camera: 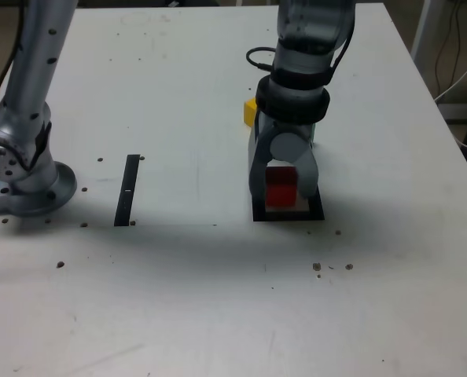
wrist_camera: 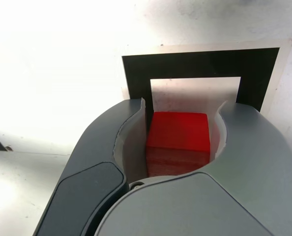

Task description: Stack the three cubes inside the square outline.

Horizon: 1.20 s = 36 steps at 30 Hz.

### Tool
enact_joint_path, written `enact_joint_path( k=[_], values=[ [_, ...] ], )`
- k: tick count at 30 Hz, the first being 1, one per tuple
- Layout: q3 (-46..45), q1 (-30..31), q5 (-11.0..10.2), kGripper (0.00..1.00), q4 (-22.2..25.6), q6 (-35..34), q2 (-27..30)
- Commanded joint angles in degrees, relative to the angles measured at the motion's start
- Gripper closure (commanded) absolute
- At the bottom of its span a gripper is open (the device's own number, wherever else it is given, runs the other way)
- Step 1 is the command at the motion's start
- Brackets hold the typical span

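Red cube (wrist_camera: 178, 132) sits clamped between my jaws, one on each side of it, pressing its faces. My gripper (camera: 281, 187) holds it right over the white centre of the square outline (camera: 259, 214); I cannot tell whether the cube rests on the table (camera: 178, 298) or hangs just above it. In the exterior view, the yellow cube (camera: 250, 111) peeks out behind my wrist, beyond the outline. A narrow black strip (camera: 127, 190) lies well off toward the exterior view's left, near the other arm.
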<state>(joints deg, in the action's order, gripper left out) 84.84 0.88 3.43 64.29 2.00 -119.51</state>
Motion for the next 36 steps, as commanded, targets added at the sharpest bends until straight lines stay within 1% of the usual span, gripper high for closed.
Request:
enact_joint_path(
  k=[1, 5, 6, 8, 17, 25, 29, 36],
  values=[
    [-0.3, 0.1, 0.1, 0.46, -0.4, 0.1, -0.3],
    [-0.7, 0.1, 0.1, 0.16, -1.1, 0.5, -0.2],
    [-0.8, 0.1, 0.1, 0.11, -1.2, 0.6, -0.2],
    [-1.0, 0.1, 0.1, 0.07, -1.4, 0.6, -0.1],
    [-2.2, 0.1, -0.2, 0.01, -1.6, 0.6, 1.8],
    [-2.4, -0.6, -3.0, 0.01, 1.7, 0.3, 6.4],
    [-2.0, -2.5, -4.1, 0.01, 4.2, 0.9, 8.0],
    [-1.6, -8.1, -4.9, 0.01, 7.0, 5.0, 9.0]
  ],
)
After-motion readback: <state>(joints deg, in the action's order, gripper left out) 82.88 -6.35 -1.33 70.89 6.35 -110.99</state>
